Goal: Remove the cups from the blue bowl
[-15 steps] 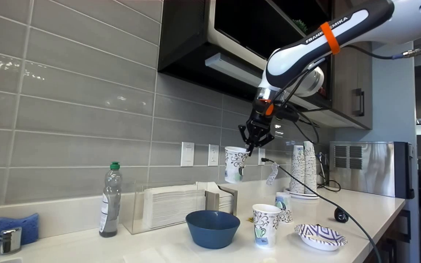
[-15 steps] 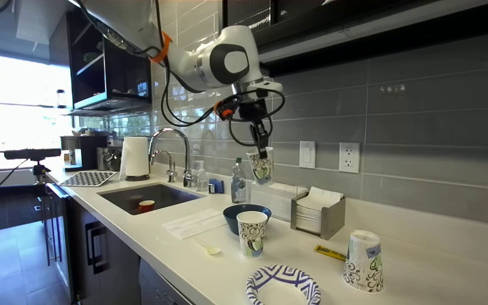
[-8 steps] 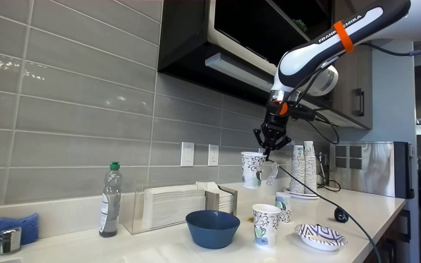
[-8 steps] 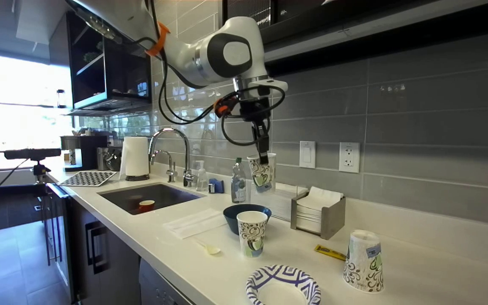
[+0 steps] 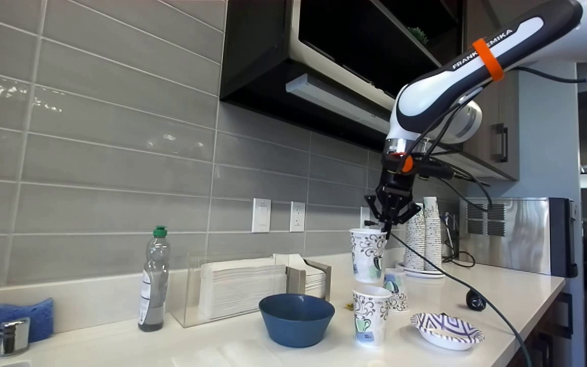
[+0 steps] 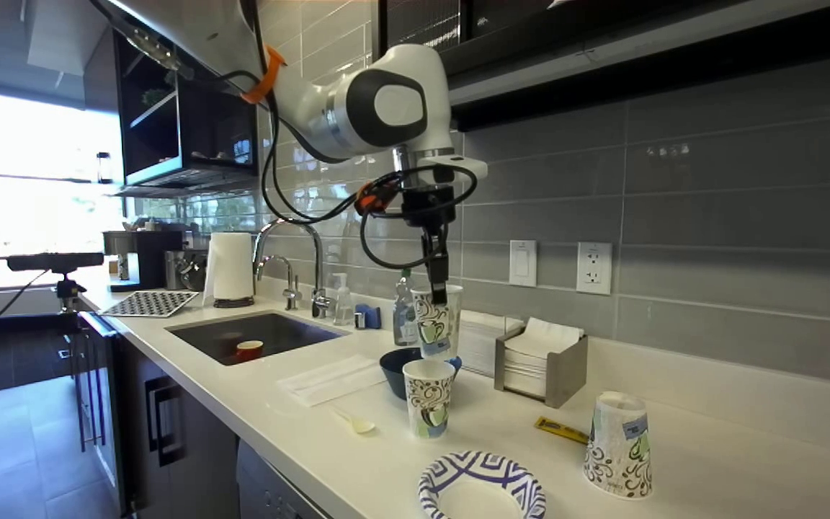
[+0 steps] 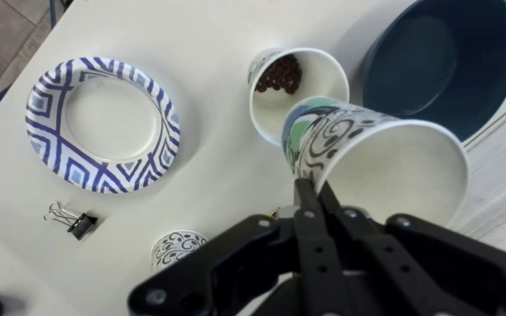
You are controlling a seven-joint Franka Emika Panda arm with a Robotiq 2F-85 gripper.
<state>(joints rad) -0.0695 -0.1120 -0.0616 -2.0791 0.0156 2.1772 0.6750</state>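
Note:
My gripper [image 5: 387,233] is shut on the rim of a white printed cup [image 5: 366,257], one finger inside it and one outside, as the wrist view [image 7: 316,189] shows. The held cup [image 6: 431,330] is in the air, close above a second upright cup [image 5: 370,318]. In the wrist view that standing cup [image 7: 323,79] holds small dark brown pieces. A third cup [image 6: 618,447] stands upside down on the counter. The blue bowl [image 5: 296,323] stands beside the upright cup; its inside shows bare in the wrist view [image 7: 411,70].
A white dish with blue pattern [image 6: 483,465] lies near the counter's front edge. A clear bottle [image 5: 156,285], a napkin holder [image 6: 566,371] and stacked cups [image 5: 416,239] stand near the wall. A spoon [image 6: 361,425], a yellow packet [image 6: 560,429] and a binder clip [image 7: 81,226] lie about.
My gripper has carried the held cup sideways, away from above the napkin holder, and lowered it to just above the upright cup. The bowl and the cups on the counter have not moved.

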